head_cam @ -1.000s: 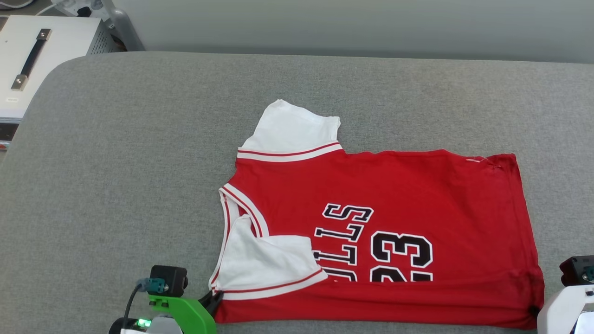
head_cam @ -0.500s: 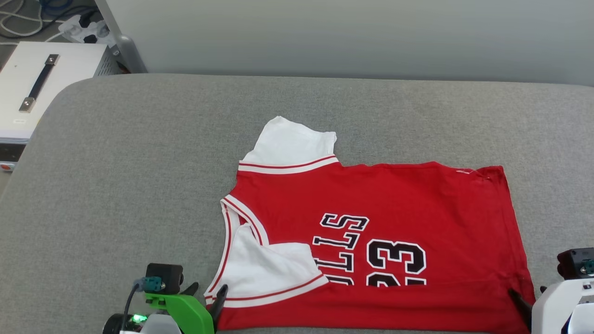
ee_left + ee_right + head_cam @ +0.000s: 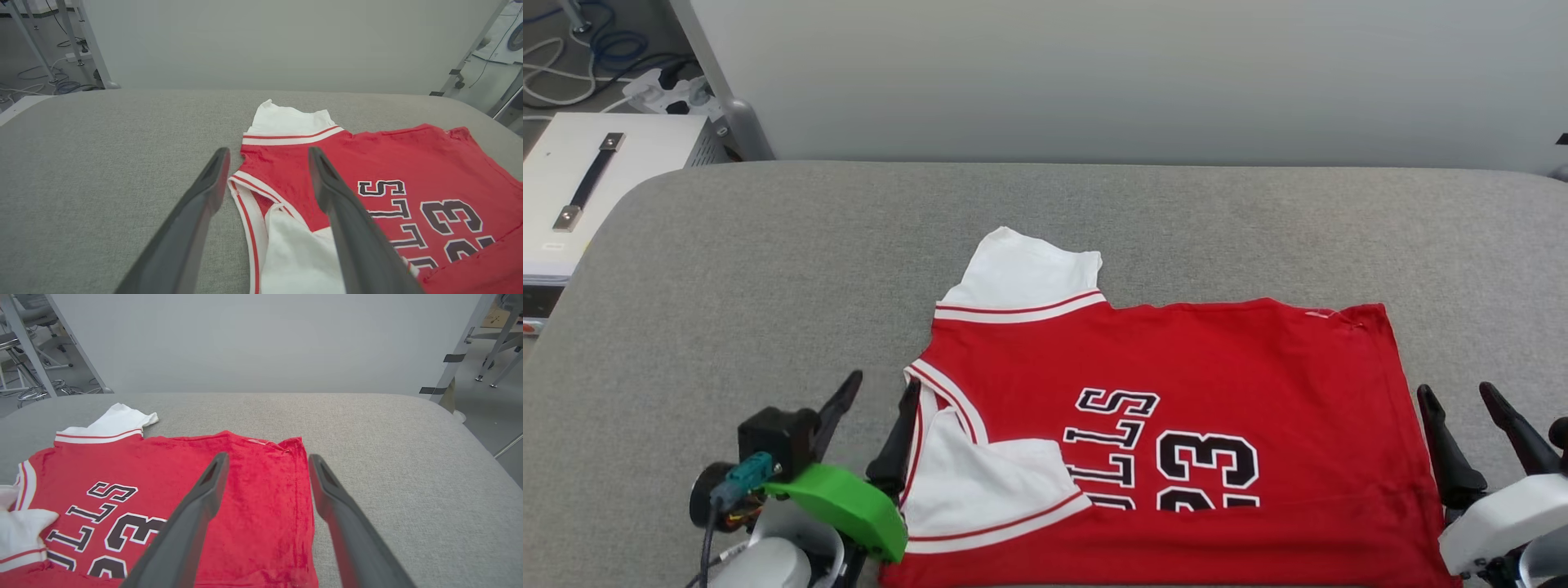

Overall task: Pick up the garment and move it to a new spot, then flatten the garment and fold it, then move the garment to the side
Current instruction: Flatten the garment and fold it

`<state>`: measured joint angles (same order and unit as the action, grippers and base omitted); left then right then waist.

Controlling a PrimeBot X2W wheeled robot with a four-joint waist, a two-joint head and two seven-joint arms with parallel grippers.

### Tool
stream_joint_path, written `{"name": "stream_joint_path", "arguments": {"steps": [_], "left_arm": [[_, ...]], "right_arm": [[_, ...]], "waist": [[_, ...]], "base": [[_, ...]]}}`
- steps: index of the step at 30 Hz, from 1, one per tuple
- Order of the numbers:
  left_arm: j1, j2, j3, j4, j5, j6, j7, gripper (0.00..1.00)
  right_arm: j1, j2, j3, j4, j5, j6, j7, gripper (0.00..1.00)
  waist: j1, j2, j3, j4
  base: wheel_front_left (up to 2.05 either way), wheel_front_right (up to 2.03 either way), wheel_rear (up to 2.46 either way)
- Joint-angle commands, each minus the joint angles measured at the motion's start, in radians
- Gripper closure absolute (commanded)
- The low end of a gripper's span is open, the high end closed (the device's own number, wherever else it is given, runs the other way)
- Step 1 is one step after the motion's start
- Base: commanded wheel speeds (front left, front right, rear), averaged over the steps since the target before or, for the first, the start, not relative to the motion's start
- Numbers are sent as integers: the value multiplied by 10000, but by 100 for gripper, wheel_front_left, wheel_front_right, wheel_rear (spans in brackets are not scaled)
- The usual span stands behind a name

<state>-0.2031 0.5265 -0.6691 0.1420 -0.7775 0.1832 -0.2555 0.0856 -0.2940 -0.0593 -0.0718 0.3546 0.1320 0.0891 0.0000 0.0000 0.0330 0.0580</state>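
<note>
Red jersey cloth with white sleeves: the garment (image 3: 1176, 384) lies spread on the grey padded surface (image 3: 768, 269) straight ahead of me, between my two grippers. Its neckline (image 3: 947, 390) is toward my left and its hem (image 3: 1409, 425) toward my right.

It looks smooth enough that I judge the carrying and flattening finished. The folding seems begun. The long edge nearest me is turned up over the body, so it covers the lower part of the lettering (image 3: 1168, 453), and the near sleeve (image 3: 988, 482) is laid in on the chest. The far sleeve (image 3: 1021, 273) juts out beyond the body, unfolded.

My left gripper (image 3: 882, 384) is spread wide and holds nothing. One finger is over bare surface and the other at the neckline trim. My right gripper (image 3: 1455, 390) is just as wide and just as empty, beside the hem. From its wrist, the hem edge runs up between the two fingers.

By my reckoning, what is left is tucking that far sleeve in, at least one more fold to make a compact bundle, and shifting the bundle to the side. Beyond my left gripper, off the surface, sits a white box (image 3: 596, 180).
</note>
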Motion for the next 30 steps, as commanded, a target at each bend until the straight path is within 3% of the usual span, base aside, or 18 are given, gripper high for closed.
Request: {"name": "stream_joint_path", "arguments": {"steps": [1, 7, 14, 18, 22, 30], "left_arm": [[128, -231, 500, -273, 413, -15, -54, 0], [604, -987, 2119, -889, 2003, -665, -60, 0], [-420, -953, 2374, -190, 2580, -1736, 119, 0], [-1912, -501, 2148, 368, 2642, -2295, 1487, 0], [-3751, -12, 1824, 963, 2381, -2835, 3535, 0], [-6712, 718, 833, 2533, 1356, -3128, 7221, 0]], "right_arm": [[67, 147, 48, -63, -67, -13, -386, 0], [-58, 640, 182, -48, -437, -13, -1656, 0], [-465, 955, 508, 67, -676, -13, -1934, 0], [-752, 1012, 730, -63, -740, -13, -1910, 0], [-1091, 1026, 1006, -233, -766, -13, -1899, 0], [-1700, 1125, 1517, -378, -894, -13, -1988, 0]], "waist": [[0, 0, 32, -71], [0, 0, 325, -414], [0, 0, 899, -1042], [0, 0, 1422, -1448], [0, 0, 2083, -1874], [0, 0, 3117, -2622]], "base": [[0, 0, 0], [0, 0, 0], [0, 0, 0], [0, 0, 0], [0, 0, 0], [0, 0, 0]]}}
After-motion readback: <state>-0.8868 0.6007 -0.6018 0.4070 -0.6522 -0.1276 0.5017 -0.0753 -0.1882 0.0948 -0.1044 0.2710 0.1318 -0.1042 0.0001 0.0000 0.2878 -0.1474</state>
